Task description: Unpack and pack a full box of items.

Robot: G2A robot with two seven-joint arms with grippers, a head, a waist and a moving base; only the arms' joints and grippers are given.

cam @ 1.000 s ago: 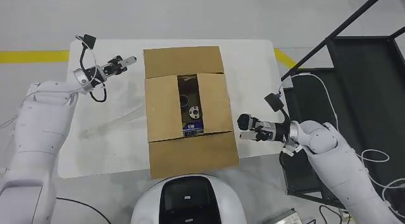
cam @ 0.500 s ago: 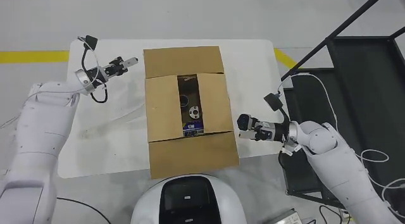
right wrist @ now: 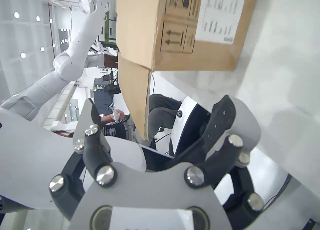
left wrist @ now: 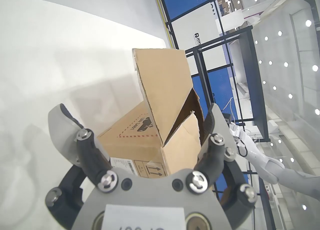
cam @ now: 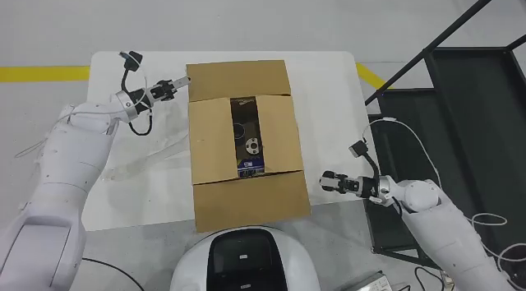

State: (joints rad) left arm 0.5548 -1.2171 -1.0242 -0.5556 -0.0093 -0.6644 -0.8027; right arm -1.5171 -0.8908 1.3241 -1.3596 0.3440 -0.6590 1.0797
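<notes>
top view: the white table (cam: 136,180) carries the cardboard box (cam: 238,77) at its middle. the box's long axis runs across the robot's front and its outer flaps are laid out flat. the left inner flap (cam: 209,139) and its twin are folded in, leaving a gap over the items (cam: 251,145). the left gripper (cam: 181,84) lies just beside the box's far left corner and points at it, its arm stretched low. the right gripper (cam: 326,182) sits beside the box's near right corner, slightly further off. both grippers' jaws stand spread, holding nothing. i judge the left arm better placed to lift an inner flap.
</notes>
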